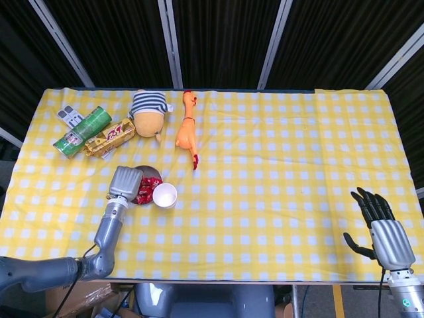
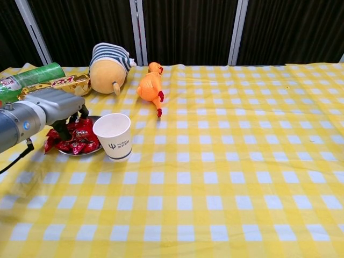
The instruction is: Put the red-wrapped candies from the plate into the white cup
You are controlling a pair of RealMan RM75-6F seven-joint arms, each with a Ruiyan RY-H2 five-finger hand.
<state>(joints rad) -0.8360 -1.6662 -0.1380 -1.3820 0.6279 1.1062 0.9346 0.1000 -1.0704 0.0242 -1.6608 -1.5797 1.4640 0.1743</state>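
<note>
Far-left corner of the desk point(image 1: 278, 199): green can point(image 1: 82, 132) lying on its side, gold snack bar point(image 1: 110, 136) beside it, then a striped plush toy point(image 1: 149, 111) and an orange rubber chicken point(image 1: 187, 129) along the far edge. None belong to the task.

Left hand point(image 2: 54, 107) hangs over the plate point(image 2: 80, 152) near the left edge, its dark fingers point(image 2: 63, 129) pointing down into the red candies point(image 2: 72, 137). Can't tell whether they pinch a candy or only touch the pile; contact is hidden in both views. The candies are heaped on the plate, some spilling over its left rim. White cup point(image 2: 113, 135) stands upright, touching or just beside the plate's right side, mouth up. Probably set that close so the carry is short. The cup is empty.

Right of the cup the checked cloth is bare all the way across, plenty of room. Right hand point(image 1: 381, 225) is parked off the near-right corner, fingers spread, holding nothing, well apart from the work.
</note>
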